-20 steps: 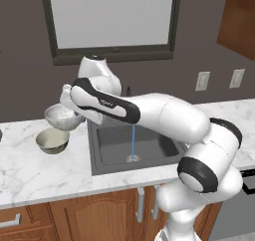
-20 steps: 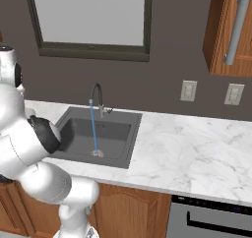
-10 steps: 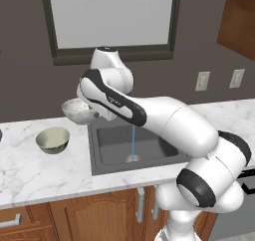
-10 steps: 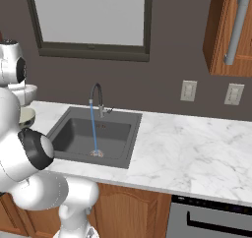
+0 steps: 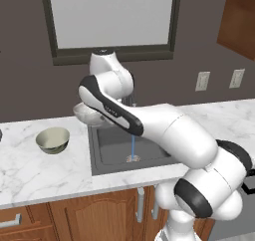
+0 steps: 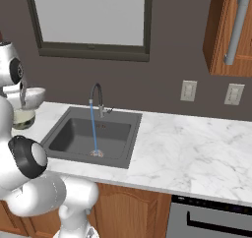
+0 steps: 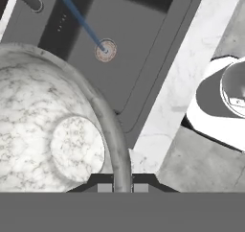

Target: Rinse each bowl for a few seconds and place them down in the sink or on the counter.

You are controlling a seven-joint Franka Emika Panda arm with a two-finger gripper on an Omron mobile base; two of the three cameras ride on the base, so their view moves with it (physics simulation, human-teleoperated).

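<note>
The gripper (image 7: 122, 187) is pinched on the rim of the marbled bowl (image 7: 52, 130), holding it in the air with its mouth facing the hand; being round, it has no long axis. Beyond the bowl lies the sink (image 7: 119, 58), where a thin stream runs from the faucet (image 6: 97, 97) to the drain (image 7: 105, 50). Since a second ago the arm has carried the bowl from above the olive bowl (image 5: 53, 140), which sits upright on the counter (image 5: 45, 170), toward the sink's near edge.

Open sink (image 6: 78, 133) basin lay unobstructed apart from the water stream (image 6: 93, 129) falling to the drain (image 7: 105, 50); the faucet (image 6: 97, 98) stood at its rear edge. The olive-beige bowl (image 5: 52, 140) occupied the counter (image 5: 35, 170) left of the basin.
</note>
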